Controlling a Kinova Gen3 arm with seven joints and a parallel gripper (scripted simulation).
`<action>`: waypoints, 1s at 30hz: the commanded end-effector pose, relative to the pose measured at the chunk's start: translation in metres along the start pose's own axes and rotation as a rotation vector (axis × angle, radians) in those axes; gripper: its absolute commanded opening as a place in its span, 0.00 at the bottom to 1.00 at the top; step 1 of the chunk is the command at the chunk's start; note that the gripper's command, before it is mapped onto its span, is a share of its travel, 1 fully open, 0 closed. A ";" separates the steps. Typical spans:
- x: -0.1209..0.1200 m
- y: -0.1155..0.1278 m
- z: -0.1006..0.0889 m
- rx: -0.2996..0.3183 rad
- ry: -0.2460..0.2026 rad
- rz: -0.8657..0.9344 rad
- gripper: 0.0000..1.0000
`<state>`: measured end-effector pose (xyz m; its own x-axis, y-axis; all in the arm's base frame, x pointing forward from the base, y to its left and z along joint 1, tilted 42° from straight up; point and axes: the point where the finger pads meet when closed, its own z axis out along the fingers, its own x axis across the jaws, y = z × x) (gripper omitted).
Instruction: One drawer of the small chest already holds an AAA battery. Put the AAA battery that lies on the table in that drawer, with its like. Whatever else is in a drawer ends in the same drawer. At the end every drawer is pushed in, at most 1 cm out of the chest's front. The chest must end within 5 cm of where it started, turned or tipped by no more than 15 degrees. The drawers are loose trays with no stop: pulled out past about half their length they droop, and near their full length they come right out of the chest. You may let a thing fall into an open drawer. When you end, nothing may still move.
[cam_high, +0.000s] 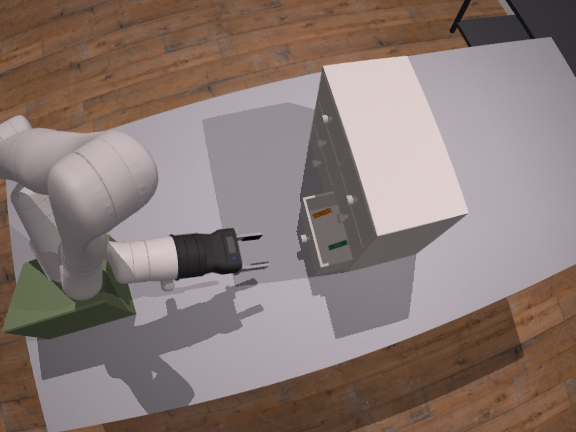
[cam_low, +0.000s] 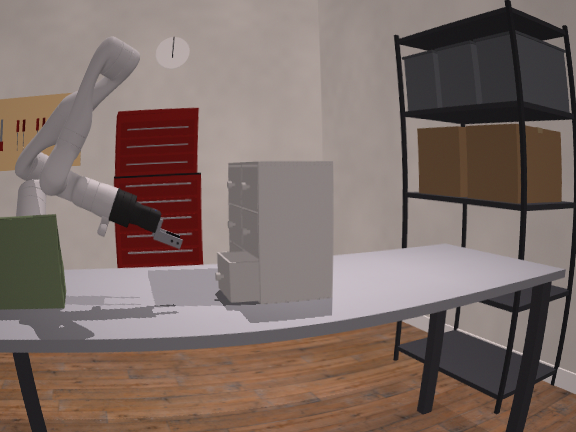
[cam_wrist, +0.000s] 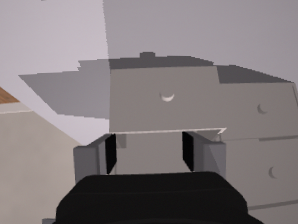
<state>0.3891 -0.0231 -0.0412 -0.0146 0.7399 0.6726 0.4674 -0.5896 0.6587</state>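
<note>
from above, a small chest is seen standing on the grey table, with its bottom drawer on one side pulled partly out. two small things are seen lying in that drawer: an orange one toward the far end and a green one nearer the other; either may be an aaa battery, though the shapes are too small to be told apart. the gripper is tilted downward, well apart from the drawer front, with its fingers spread wide and nothing between them.

from the side, the gripper is seen tilted downward, above the table and short of the open drawer. a red tool cabinet and a black shelf rack are seen behind.

from the wrist, both fingers are seen parted, and the drawer front with its knob is faced from a little way off.
</note>
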 end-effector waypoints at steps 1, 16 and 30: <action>0.000 0.003 0.000 -0.002 0.001 -0.007 1.00; 0.000 0.005 0.000 0.052 0.001 -0.007 1.00; 0.000 0.007 -0.001 0.116 0.000 -0.007 1.00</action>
<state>0.3868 -0.0241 -0.0411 -0.0061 0.7343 0.6788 0.5663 -0.5569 0.6075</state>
